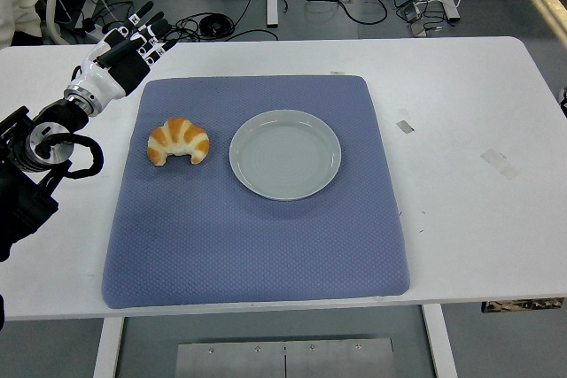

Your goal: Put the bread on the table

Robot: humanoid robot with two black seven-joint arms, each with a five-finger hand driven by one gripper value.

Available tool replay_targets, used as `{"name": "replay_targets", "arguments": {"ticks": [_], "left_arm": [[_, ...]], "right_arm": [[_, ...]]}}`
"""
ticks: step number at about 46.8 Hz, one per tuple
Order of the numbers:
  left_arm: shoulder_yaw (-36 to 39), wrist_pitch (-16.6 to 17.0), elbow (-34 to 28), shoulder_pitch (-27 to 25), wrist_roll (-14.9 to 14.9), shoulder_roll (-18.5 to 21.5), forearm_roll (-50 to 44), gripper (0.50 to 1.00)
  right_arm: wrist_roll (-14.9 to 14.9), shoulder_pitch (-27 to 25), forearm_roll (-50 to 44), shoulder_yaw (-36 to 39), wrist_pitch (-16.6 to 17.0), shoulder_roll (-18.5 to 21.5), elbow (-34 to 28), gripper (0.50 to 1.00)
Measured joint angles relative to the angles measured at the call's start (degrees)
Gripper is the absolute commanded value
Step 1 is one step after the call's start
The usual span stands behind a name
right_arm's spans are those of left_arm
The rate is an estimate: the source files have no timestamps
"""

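On the blue mat (257, 236), golden striped croissant (178, 141), curved, seemingly intact, left hand (120, 57) fingers spread, empty

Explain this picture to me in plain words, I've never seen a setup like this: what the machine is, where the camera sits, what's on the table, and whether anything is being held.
There is one view, from a camera high on the robot's side, looking down over a white table. The robot is a humanoid; its black left arm enters from the left edge and ends in a five-fingered left hand, fingers spread, holding nothing, over the table's far left corner. The right arm is out of view. A blue mat covers the table's middle. On it lie a croissant, the bread, and beside it, to the right, an empty pale plate. Nothing is held.
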Motion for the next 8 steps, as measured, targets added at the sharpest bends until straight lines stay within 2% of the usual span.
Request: {"name": "replay_targets", "arguments": {"ticks": [8], "left_arm": [[0.0, 0.0, 0.0, 0.4, 0.0, 0.1, -0.4, 0.981]], "right_arm": [[0.0, 0.0, 0.0, 0.1, 0.0, 0.0, 0.0, 1.0]]}}
